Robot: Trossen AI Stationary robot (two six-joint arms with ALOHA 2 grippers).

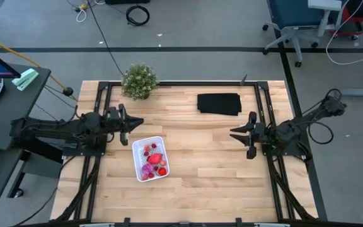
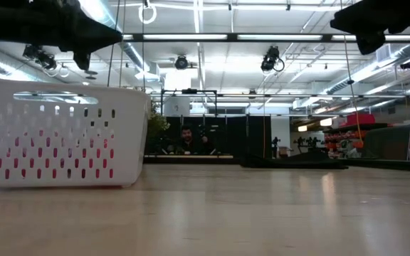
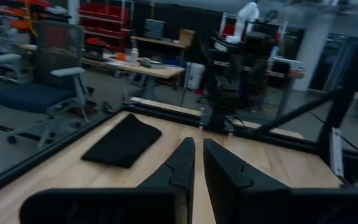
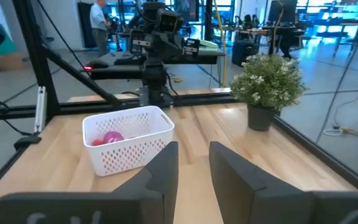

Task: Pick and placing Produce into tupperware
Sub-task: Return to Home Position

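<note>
White tupperware (image 1: 150,158) near tabletop's left-front, produce (image 1: 154,161) inside; left end effector (image 1: 137,122) nearly closed, empty; right end effector (image 1: 234,132) slightly open, empty; both raised, best kept clear

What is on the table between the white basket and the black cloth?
Nothing, just bare wood. In the high view, the table shows only planks between the white basket and the black cloth.

White perforated tupperware (image 1: 150,157) upright on the wooden surface (image 1: 213,170), holding red and magenta produce (image 1: 154,161).
</note>
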